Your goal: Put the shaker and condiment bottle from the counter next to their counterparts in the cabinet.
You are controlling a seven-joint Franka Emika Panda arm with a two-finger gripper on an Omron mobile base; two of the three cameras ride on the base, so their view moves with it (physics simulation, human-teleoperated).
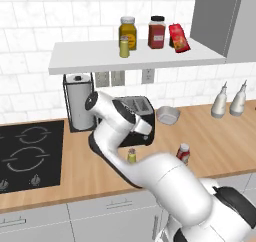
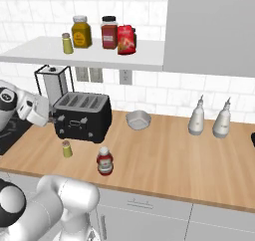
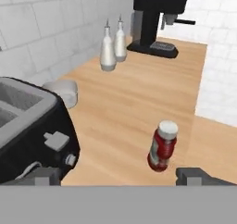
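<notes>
White rectangular tiles (image 1: 30, 46) cover the back wall, with power sockets (image 1: 110, 78) under the white shelf (image 1: 100, 61). At 1 o'clock in the left base view hangs a tall grey cupboard (image 1: 220, 16). The light-wood counter (image 2: 169, 160) sits over pale grey drawers (image 2: 149, 212); a black hob (image 1: 30, 153) lies at 9 o'clock.
</notes>
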